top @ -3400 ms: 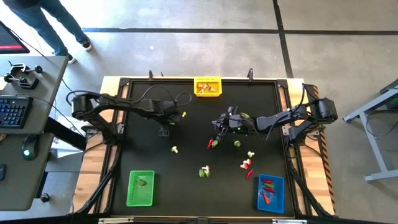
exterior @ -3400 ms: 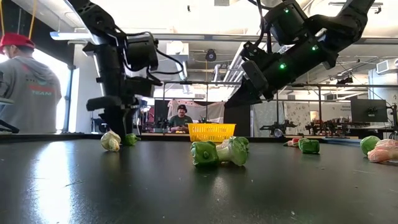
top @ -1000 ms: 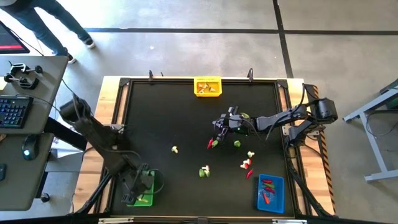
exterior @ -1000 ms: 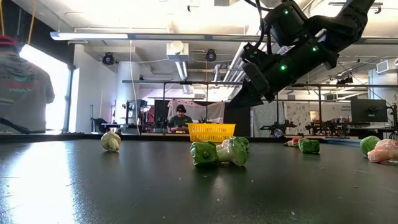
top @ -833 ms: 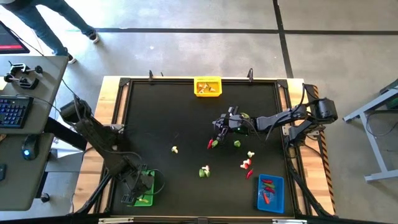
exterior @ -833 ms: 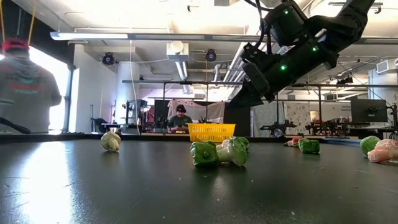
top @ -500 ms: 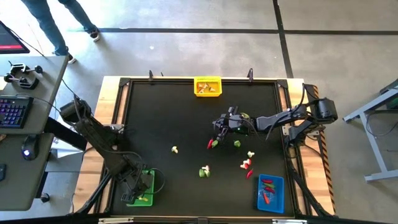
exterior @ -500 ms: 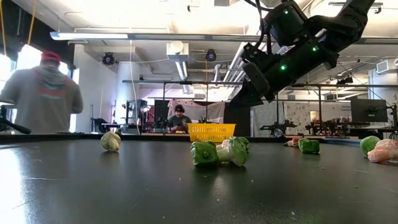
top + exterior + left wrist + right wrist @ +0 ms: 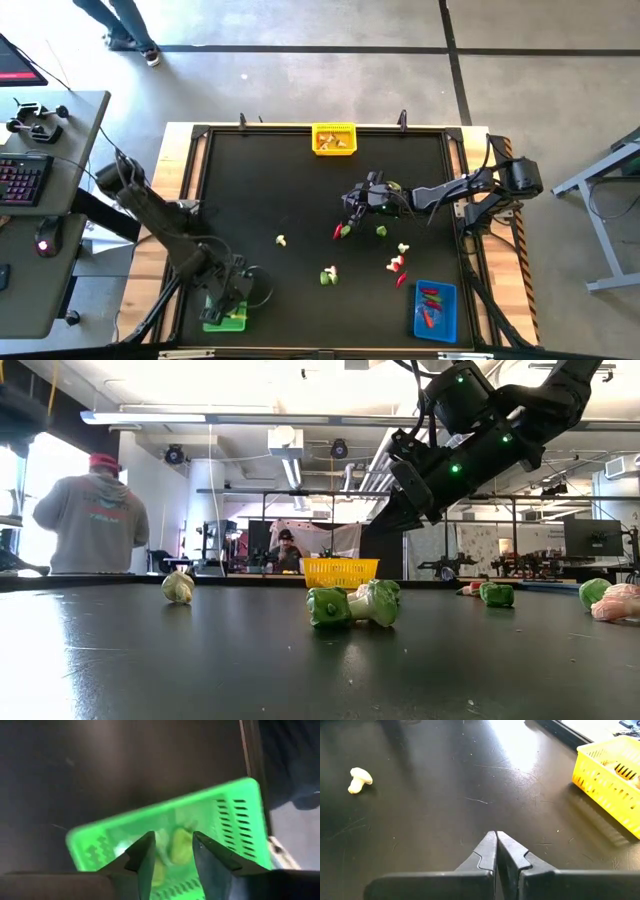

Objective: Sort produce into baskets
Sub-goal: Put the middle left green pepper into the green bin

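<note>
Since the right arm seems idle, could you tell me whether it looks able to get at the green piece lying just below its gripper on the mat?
Probably yes. The right gripper hangs, fingers shut, close to that green piece, and only bare black mat lies between them. A red piece sits off to one side, not in the path. It would need to open first.

yellow basket (image 9: 334, 139): far edge, tan pieces inside
green basket (image 9: 226, 318): near-left corner
blue basket (image 9: 434, 310): near-right corner, red pieces
loose produce (image 9: 328, 276): mid-surface

Green pepper (image 9: 328, 607) touching whitish veg (image 9: 375, 603) mid-table; yellow basket (image 9: 340, 572) behind.
</note>
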{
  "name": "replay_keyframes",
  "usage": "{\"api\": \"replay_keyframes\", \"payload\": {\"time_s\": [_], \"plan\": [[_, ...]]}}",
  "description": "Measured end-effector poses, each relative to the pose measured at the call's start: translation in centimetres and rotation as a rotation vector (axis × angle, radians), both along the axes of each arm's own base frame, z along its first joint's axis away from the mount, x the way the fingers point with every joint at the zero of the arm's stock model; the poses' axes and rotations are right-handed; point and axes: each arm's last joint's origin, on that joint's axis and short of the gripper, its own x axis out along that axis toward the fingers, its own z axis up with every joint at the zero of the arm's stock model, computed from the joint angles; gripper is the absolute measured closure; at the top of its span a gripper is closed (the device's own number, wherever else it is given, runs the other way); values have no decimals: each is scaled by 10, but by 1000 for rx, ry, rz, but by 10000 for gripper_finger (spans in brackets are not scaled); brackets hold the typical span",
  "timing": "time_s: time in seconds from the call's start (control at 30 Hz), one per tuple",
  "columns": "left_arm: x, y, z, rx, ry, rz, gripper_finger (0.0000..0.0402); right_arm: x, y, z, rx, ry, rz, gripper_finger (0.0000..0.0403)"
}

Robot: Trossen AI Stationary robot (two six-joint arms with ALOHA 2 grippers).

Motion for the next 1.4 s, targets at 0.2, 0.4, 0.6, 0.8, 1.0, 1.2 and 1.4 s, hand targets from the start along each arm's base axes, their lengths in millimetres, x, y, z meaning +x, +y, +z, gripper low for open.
{"api": "replay_keyframes", "payload": {"time_s": [0.2,0.4,0.6,0.8,1.0,1.2,1.4], "plan": [[23,28,4,57,-92,-65,338,0,0,0,0,0,0,402],[55,68,-6,35,-225,-114,384,0,0,0,-7,3,4,402],[74,108,-21,40,-389,-85,400,-1,0,-1,-8,12,2,402],[85,140,-32,13,-568,-1,399,-1,0,-1,-3,11,-1,402],[91,161,-31,9,-762,93,399,-1,0,-1,5,12,-3,402],[95,179,-25,67,-941,200,399,-2,3,-1,58,26,61,402],[92,191,-25,91,-1006,295,399,-18,16,13,89,90,94,402]]}}
